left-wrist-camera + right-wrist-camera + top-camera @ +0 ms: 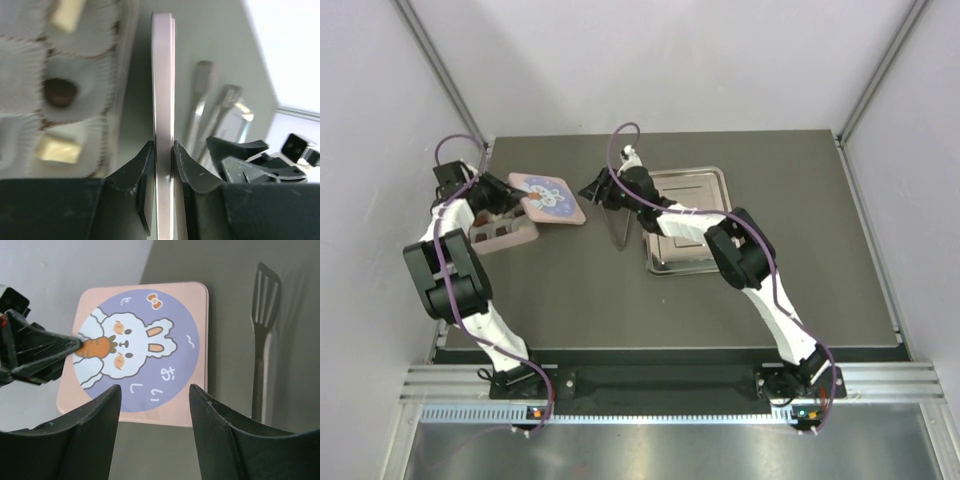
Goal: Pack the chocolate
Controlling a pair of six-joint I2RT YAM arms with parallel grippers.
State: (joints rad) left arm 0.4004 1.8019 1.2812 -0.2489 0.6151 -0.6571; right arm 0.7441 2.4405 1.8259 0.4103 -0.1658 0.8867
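Observation:
The chocolate lies in white paper cups in the pink tin: a dark brown piece and cream pieces. The left gripper is shut on the edge of the pink rabbit lid, holding it tilted over the tin's right side. My right gripper hangs open just short of the lid's near edge, nothing between its fingers. In the top view it sits right of the lid, facing the left gripper.
A steel tray lies right of centre under the right arm. A pair of metal tongs rests on the table between lid and tray. Grey walls stand close on both sides.

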